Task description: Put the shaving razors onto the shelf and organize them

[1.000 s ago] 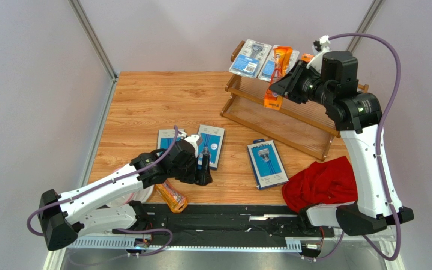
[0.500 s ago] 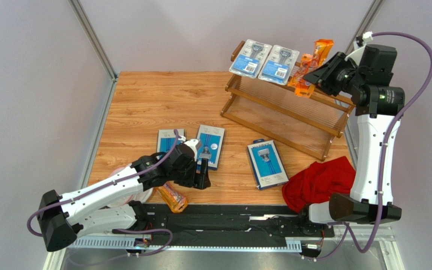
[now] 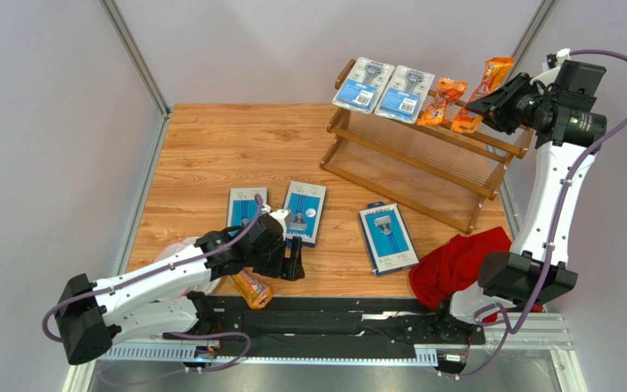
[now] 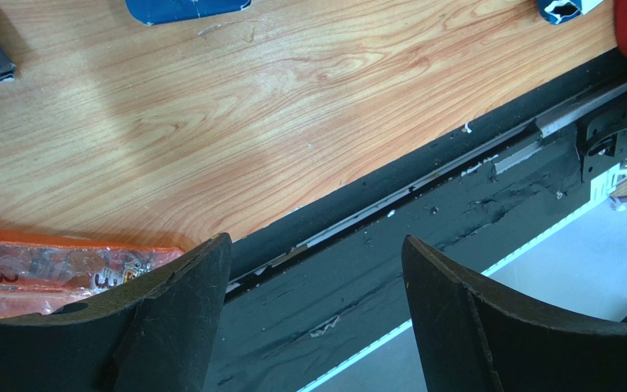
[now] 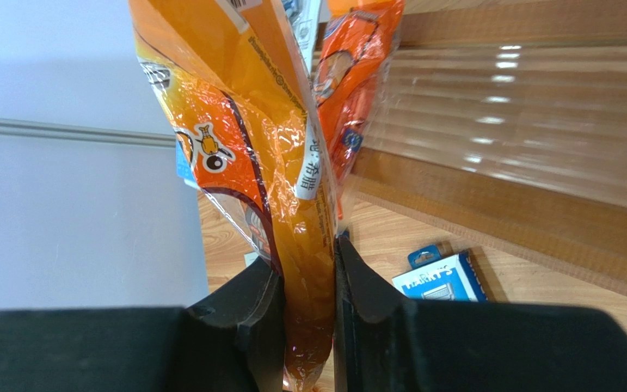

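Orange plastic bag of razors (image 5: 280, 188), clamped between the right arm's jaws, hangs tilted over the right end of the upper tier of the wooden shelf (image 3: 411, 167). It is just beside a second orange bag (image 3: 441, 90), which rests on that tier to the right of the left blister pack (image 3: 363, 83) and the right blister pack (image 3: 404, 88). The step in hand appears to be the placing of this bag. The next move probably calls for lowering it alongside its neighbour without knocking that one off the slats, then parting the jaws. The left arm's jaws stand wide apart and empty above the near edge of the table (image 3: 235, 147), close to a third orange bag (image 4: 43, 273). Three flat blue boxes (image 3: 388, 237) lie on the table, not yet shelved, and a red cloth (image 3: 460, 265) is bunched at the near right. The table has a wood-grain top with a black rail (image 4: 423, 220) along its near edge. Plain pale grey walls with metal corner posts enclose it.
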`<action>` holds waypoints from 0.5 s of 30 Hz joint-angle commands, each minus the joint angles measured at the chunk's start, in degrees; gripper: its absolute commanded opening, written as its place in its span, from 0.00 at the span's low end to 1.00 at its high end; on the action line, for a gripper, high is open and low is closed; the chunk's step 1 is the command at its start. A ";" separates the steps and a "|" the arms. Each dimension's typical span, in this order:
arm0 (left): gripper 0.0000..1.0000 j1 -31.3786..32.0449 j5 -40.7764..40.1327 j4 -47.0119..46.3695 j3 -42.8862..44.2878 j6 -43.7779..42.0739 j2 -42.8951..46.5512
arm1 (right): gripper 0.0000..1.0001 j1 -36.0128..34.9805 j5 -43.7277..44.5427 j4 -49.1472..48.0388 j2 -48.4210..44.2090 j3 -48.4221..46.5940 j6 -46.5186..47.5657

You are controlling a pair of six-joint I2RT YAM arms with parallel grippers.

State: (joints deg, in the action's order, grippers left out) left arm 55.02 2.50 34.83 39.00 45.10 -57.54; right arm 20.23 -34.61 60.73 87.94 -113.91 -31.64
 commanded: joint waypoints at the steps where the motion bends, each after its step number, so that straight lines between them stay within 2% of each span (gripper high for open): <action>1: 0.85 -0.18 0.92 -2.92 -0.68 1.30 -0.12 | 0.03 1.39 -2.22 1.58 2.31 -2.90 1.31; 15: 0.83 -0.18 1.89 -5.21 -2.26 1.83 -2.05 | 0.11 2.10 -1.07 4.40 8.82 -7.21 3.16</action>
State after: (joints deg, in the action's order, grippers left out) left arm 55.02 3.46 32.14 37.63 46.04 -59.31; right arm 21.87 -34.98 64.42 95.92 -118.69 -29.67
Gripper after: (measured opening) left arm 0.840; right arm 0.234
